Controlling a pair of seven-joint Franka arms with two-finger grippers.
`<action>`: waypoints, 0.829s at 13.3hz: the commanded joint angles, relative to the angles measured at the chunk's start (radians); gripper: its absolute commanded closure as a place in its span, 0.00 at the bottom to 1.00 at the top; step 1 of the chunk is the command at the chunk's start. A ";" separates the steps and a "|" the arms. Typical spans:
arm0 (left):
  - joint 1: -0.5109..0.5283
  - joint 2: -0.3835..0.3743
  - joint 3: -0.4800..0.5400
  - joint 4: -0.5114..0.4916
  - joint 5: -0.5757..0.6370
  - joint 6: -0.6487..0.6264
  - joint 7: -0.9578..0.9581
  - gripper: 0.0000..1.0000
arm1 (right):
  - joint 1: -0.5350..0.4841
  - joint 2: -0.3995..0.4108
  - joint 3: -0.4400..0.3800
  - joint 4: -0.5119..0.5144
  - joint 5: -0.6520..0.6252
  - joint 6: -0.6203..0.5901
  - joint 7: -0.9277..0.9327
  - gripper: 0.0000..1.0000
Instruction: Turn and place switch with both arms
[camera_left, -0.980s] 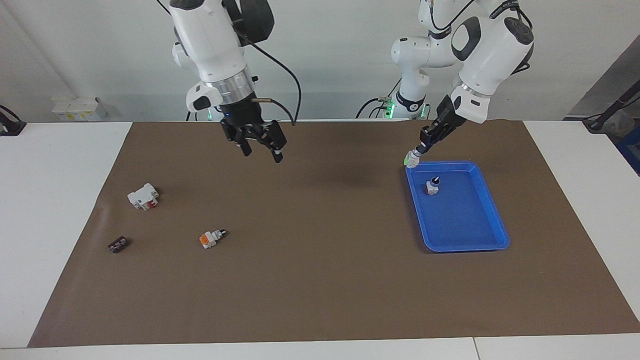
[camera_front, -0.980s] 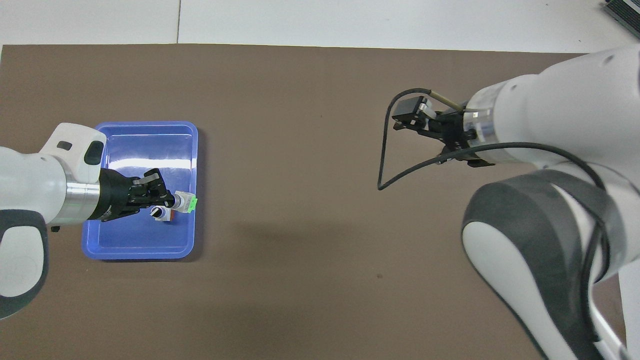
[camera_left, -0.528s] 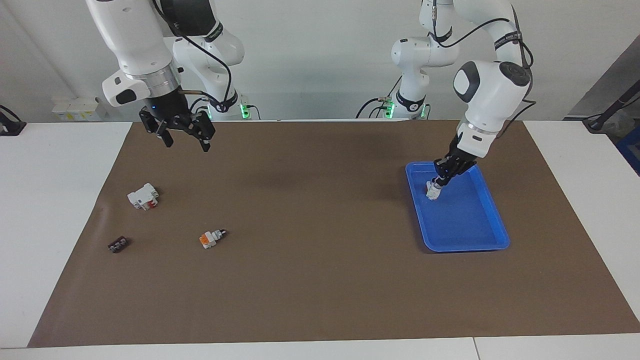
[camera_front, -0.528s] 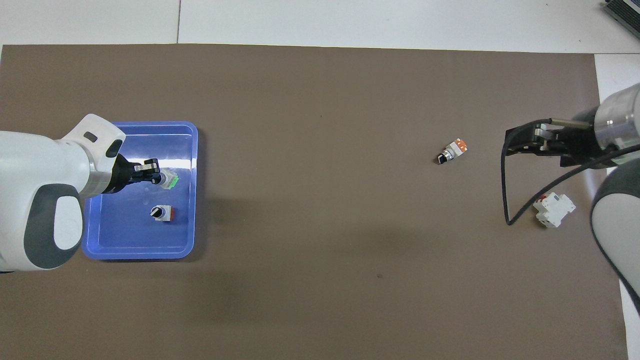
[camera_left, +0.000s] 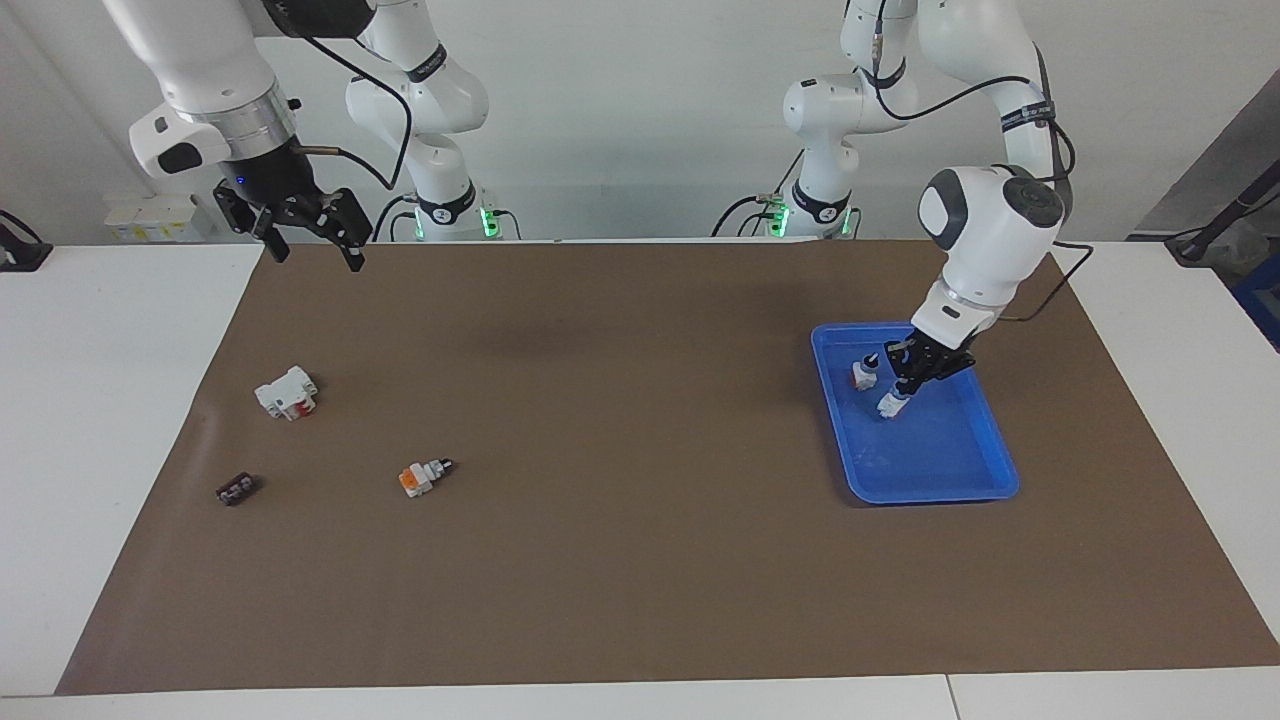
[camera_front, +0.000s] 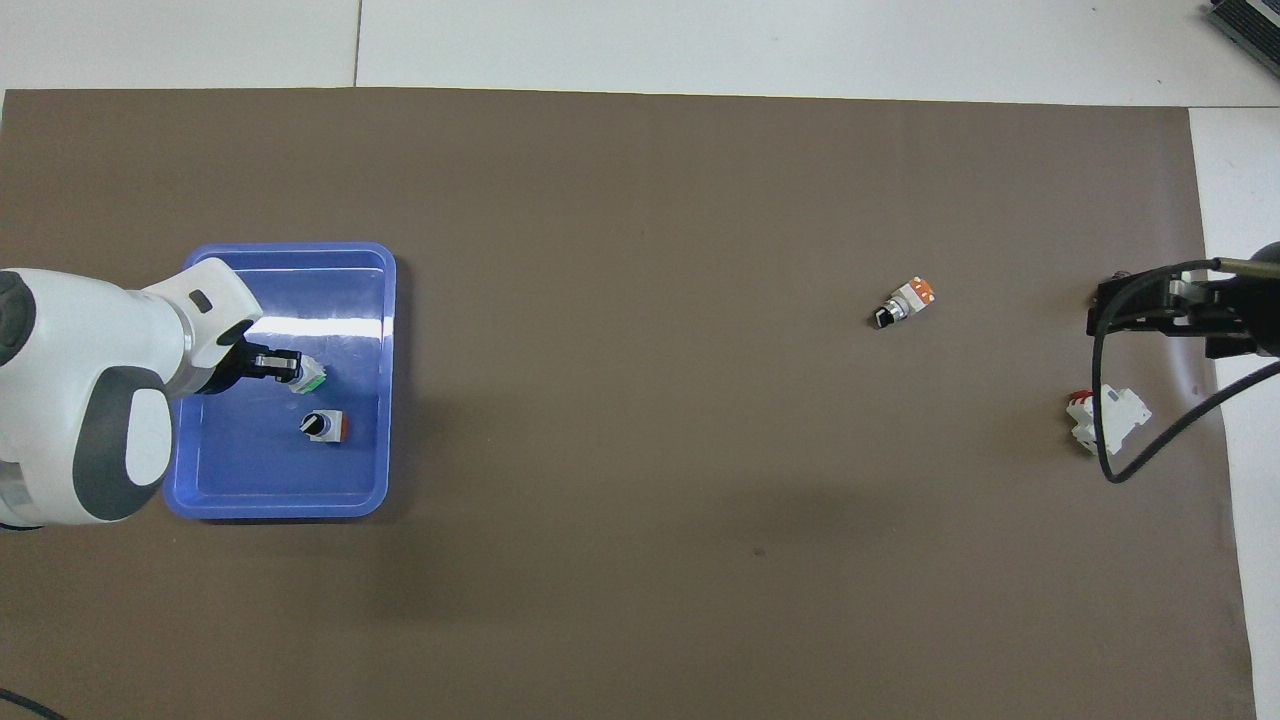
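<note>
The switch, white with a green block, is in the blue tray, low over its floor or touching it; I cannot tell which. My left gripper is shut on its knob end, tilted down into the tray. In the overhead view the switch sticks out of the left gripper, green end away from the fingers, inside the tray. My right gripper is open and empty, raised over the mat's edge at the right arm's end; it also shows in the overhead view.
A like switch with a red base stands in the tray beside the held one, nearer to the robots. A switch with an orange end, a white breaker and a small black part lie toward the right arm's end.
My left gripper carried the switch from over the tray's rim into the tray and lowered it. My right gripper drew back toward its own end of the table, still open.
</note>
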 joint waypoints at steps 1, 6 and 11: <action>-0.010 -0.010 -0.006 -0.015 0.025 0.019 0.041 0.65 | 0.036 0.011 -0.056 0.031 -0.022 -0.036 -0.051 0.00; -0.014 -0.030 -0.009 0.043 0.025 -0.040 0.043 0.00 | 0.037 -0.009 -0.053 -0.007 -0.018 -0.035 -0.066 0.00; -0.042 -0.108 -0.018 0.233 0.025 -0.276 0.041 0.00 | 0.039 0.001 -0.053 0.022 -0.039 -0.104 -0.099 0.00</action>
